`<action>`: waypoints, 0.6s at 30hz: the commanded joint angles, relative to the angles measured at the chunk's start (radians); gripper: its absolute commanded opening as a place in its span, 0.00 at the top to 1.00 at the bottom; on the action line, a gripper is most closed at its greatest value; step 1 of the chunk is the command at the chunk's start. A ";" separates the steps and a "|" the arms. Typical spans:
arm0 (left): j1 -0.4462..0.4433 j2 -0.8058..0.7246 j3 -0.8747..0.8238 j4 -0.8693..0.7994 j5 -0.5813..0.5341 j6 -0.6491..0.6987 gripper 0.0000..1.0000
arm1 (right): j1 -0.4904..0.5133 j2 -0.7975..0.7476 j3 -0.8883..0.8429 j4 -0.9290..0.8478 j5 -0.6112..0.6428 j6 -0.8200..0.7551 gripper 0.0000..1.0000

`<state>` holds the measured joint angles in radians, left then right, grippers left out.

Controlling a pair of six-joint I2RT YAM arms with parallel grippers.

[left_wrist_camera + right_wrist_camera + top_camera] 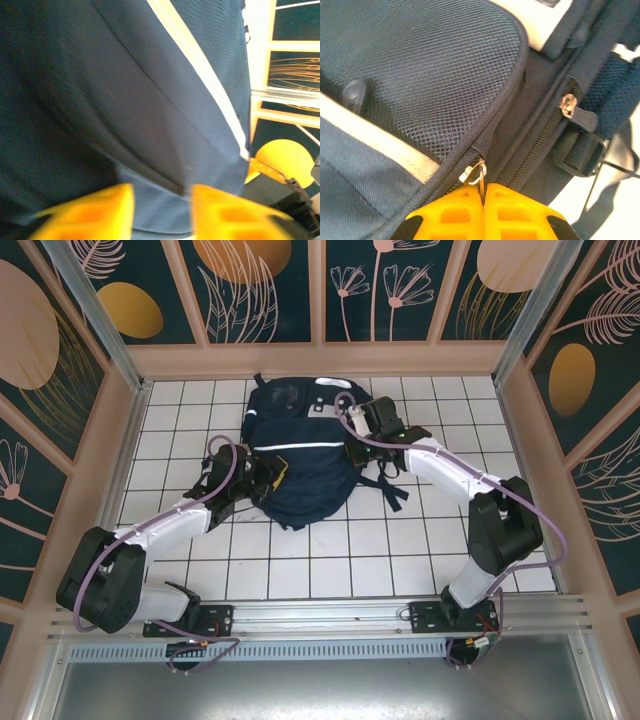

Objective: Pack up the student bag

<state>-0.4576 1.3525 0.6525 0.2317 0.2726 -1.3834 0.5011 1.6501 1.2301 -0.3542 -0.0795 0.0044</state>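
- Flat on white tiled surface (300,570), between both arms: large navy-blue fabric backpack (300,475), white-striped.
- Spread apart, close against its fabric: left pincer (162,205).
- Pressed together, pinching small silver metal zipper pull (476,175): right pincer (483,192).

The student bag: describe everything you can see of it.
The student bag is a navy fabric backpack with a white reflective stripe, a mesh panel and dark straps, lying flat on the tiled table. The right end effector is shut on a metal zipper pull; the left end effector stands open at its lower side.
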 commanded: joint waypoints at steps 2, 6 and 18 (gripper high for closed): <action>0.012 -0.046 0.047 -0.164 -0.030 0.111 0.33 | -0.086 -0.091 -0.020 0.038 0.146 0.058 0.96; 0.013 -0.104 0.098 -0.252 -0.077 0.225 0.25 | -0.133 -0.134 -0.049 0.015 0.138 0.101 0.80; 0.038 -0.313 0.155 -0.413 -0.743 0.649 0.01 | -0.218 -0.366 -0.170 0.142 0.336 0.225 0.01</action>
<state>-0.4278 1.1023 0.8471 -0.1581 -0.1822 -0.8986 0.3126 1.3384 1.1225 -0.2932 0.1204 0.1802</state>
